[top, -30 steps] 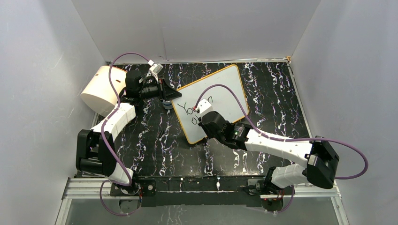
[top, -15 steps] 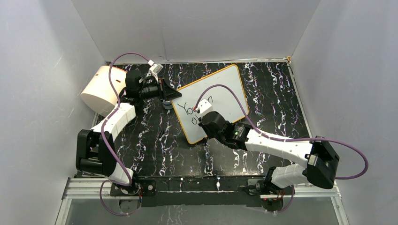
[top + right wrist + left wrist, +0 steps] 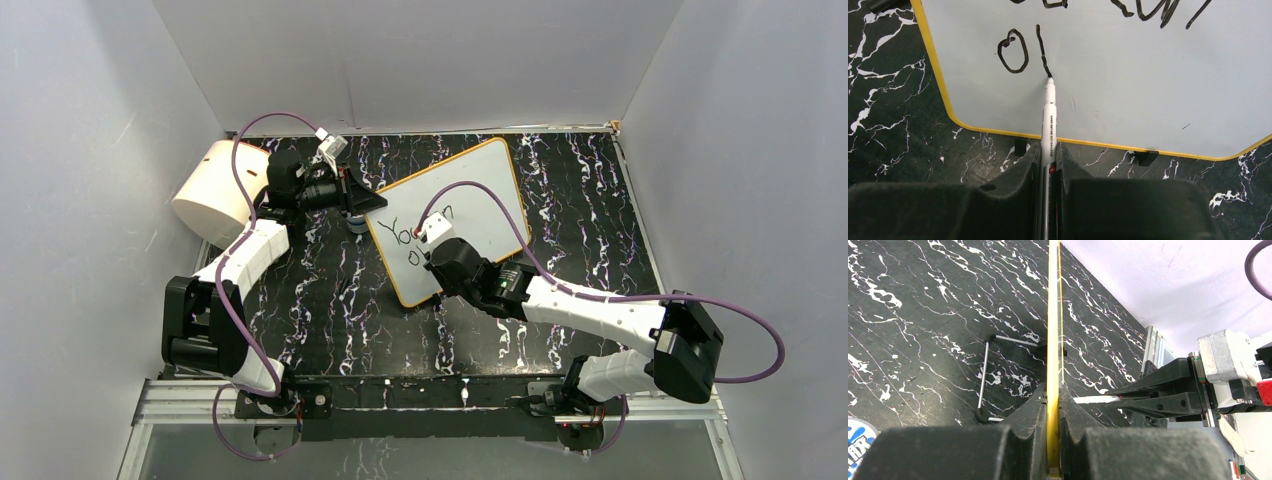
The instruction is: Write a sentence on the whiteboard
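The whiteboard (image 3: 482, 195), glossy white with a yellow rim, stands tilted on the black marbled table. My left gripper (image 3: 362, 205) is shut on its left edge; in the left wrist view the rim (image 3: 1053, 315) runs edge-on between the closed fingers (image 3: 1070, 407). My right gripper (image 3: 1049, 147) is shut on a white marker (image 3: 1049, 115), whose black tip touches the board at the bottom of a short stroke beside an "o" (image 3: 1013, 51). The sentence (image 3: 405, 232) shows as black lettering, "You" and more above, partly hidden by the right wrist.
A big cream cylinder (image 3: 215, 193) lies at the back left by the wall. A thin wire stand (image 3: 984, 375) sits behind the board. Two black clip feet (image 3: 1146, 157) hold the board's lower rim. White walls enclose three sides.
The right gripper has edged slightly toward the near side with the marker on the board. The left arm and the whiteboard have not moved.
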### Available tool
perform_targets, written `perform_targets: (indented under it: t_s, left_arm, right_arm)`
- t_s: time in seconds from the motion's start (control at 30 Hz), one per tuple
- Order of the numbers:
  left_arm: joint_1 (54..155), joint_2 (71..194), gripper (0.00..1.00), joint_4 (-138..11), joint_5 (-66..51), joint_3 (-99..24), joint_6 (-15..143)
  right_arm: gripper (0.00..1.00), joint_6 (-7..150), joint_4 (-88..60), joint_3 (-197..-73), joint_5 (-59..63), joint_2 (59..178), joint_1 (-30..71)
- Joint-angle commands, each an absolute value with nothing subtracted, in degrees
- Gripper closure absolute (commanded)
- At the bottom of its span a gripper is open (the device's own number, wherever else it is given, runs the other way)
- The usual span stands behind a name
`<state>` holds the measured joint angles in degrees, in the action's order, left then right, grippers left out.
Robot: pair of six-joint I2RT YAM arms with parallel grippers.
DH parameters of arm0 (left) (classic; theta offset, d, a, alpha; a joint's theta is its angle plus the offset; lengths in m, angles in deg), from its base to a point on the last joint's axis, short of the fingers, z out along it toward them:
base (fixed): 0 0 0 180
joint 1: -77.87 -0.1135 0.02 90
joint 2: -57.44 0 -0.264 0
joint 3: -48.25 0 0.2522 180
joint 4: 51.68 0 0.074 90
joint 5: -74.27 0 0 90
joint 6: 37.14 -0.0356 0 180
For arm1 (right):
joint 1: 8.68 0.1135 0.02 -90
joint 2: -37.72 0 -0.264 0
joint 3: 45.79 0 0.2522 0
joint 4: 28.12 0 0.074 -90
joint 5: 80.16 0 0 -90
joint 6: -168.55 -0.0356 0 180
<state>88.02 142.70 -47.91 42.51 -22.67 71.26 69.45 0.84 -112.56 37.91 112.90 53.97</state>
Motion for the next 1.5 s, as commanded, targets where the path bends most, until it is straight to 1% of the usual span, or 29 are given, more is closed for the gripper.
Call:
perform_targets:
  t_s: [0.0, 0.37, 1.47]
  left_arm:
    - [89.97, 143.42, 1.0, -54.37, 43.76, -21.18, 68.51]
    - [90.0, 143.49, 1.0, -54.37, 43.86, -21.19, 68.51]
    - [90.0, 143.48, 1.0, -54.37, 43.95, -21.23, 68.6]
  right_arm:
    - [1.0, 70.13, -1.99, -112.91, 38.41, 112.51, 52.78]
    - [1.0, 73.15, -3.47, -115.01, 38.6, 111.98, 51.11]
    - [1.0, 74.68, -7.42, -117.23, 37.51, 111.23, 49.54]
